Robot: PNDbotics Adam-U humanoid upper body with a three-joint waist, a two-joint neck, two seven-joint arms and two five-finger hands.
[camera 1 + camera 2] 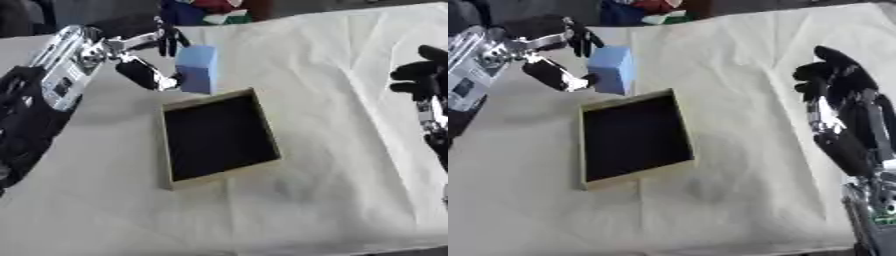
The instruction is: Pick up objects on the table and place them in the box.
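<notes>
Box (262, 131) below hand-held (157, 55) blue block (197, 69)

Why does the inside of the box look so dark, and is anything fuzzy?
In the left eye view the box has a black inside that shows no detail, while the pale cloth around it is evenly lit. In the right eye view the right hand at the edge looks soft and smeared, and the blue block in the left hand has blurry edges.
</notes>
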